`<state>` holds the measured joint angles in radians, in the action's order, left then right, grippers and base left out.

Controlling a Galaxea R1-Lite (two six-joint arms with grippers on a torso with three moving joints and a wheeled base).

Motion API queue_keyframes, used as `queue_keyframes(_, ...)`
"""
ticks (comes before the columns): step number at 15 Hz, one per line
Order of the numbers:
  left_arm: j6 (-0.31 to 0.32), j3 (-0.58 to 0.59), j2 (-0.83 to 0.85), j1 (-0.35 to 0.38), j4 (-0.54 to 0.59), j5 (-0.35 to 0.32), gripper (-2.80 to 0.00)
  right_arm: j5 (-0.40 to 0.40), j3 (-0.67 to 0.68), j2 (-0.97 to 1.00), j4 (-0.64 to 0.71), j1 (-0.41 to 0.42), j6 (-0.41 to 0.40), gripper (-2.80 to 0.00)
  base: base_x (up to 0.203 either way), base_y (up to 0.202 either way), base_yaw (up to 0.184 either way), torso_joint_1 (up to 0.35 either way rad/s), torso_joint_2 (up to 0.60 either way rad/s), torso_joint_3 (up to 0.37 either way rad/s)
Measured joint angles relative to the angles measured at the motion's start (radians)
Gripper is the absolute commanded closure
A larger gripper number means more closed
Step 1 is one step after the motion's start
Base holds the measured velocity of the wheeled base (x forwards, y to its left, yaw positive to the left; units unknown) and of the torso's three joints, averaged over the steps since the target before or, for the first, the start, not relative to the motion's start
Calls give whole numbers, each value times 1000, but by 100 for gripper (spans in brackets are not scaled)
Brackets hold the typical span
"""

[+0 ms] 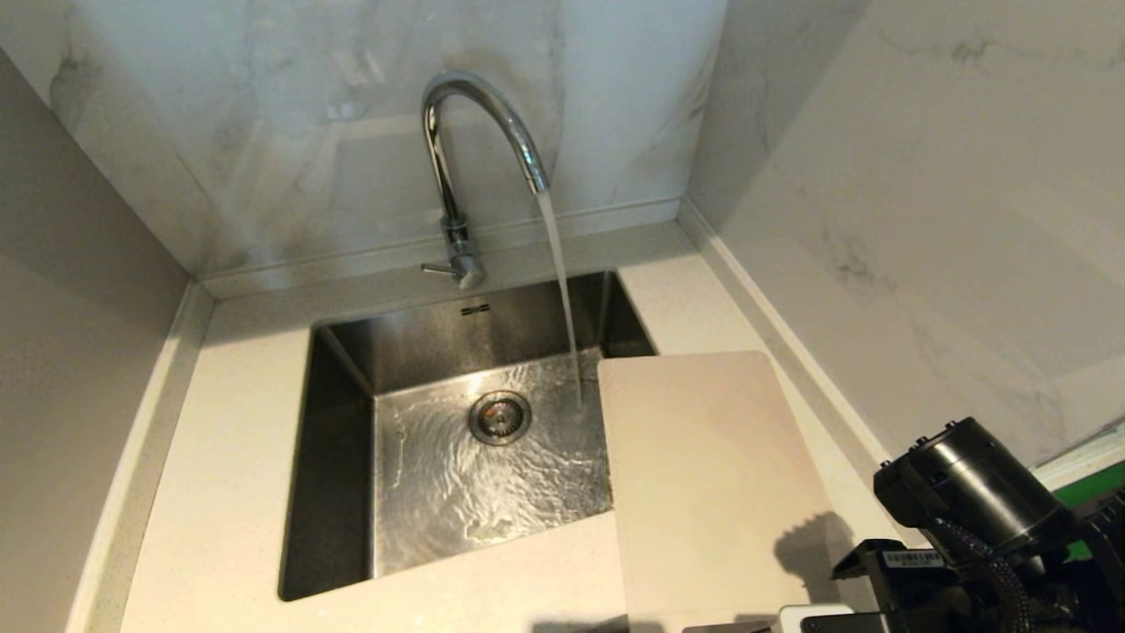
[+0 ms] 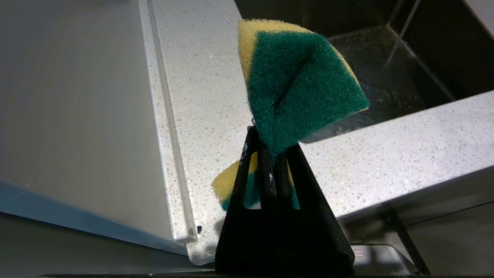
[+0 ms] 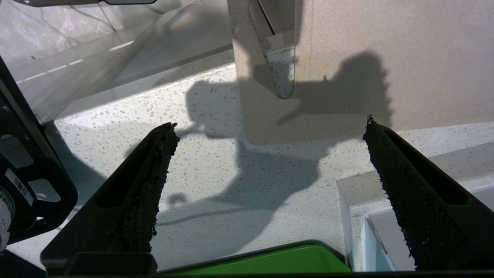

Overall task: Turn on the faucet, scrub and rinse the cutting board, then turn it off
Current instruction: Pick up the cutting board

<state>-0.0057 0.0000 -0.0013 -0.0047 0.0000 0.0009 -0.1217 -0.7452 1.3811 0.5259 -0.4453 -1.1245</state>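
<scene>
Faucet: the faucet (image 1: 466, 158) stands upright on the desk (image 1: 220, 492) behind the sink (image 1: 343, 457), its arched spout reaching over the basin; the thin side lever at its base points toward the robot's left.
Water: a steady stream (image 1: 562, 299) falls from the spout tip into the sink and lands just beside the far corner of the cutting board; the basin floor around the drain (image 1: 499, 417) shows rippling water.
Cutting board: the cutting board (image 1: 712, 483) lies flat on the desk to the right of the sink, its left edge overhanging the basin; the right wrist view shows its rounded corner and the end of its handle slot (image 3: 283, 77).
Left claw: the left claw (image 2: 272, 154) is closed tight on a green-and-yellow sponge (image 2: 301, 85), which is pinched and folded between the fingers; it hangs above the desk near the sink's corner and is outside the head view.
Right claw: the right claw (image 3: 270, 154) has its fingers spread wide and holds nothing; it hovers over the desk just short of the board's near end.
Right arm: the right arm (image 1: 976, 492) shows at the lower right of the head view.
Other: a bright green flat object (image 3: 270, 260) lies beneath the right claw.
</scene>
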Motion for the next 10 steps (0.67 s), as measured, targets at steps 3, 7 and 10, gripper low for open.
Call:
queue_keyframes(3, 0, 0, 0, 0, 0, 0, 0, -2, 6, 11, -3, 0, -5, -280, 0, 0, 0, 0, 0, 0)
queue_keyframes(7, 0, 0, 0, 0, 0, 0, 0, -2, 10, 41, -8, 0, -48, -280, 0, 0, 0, 0, 0, 0)
queue_keyframes(10, 0, 0, 0, 0, 0, 0, 0, 0, 19, 74, -11, -1, -52, -280, 0, 0, 0, 0, 0, 0)
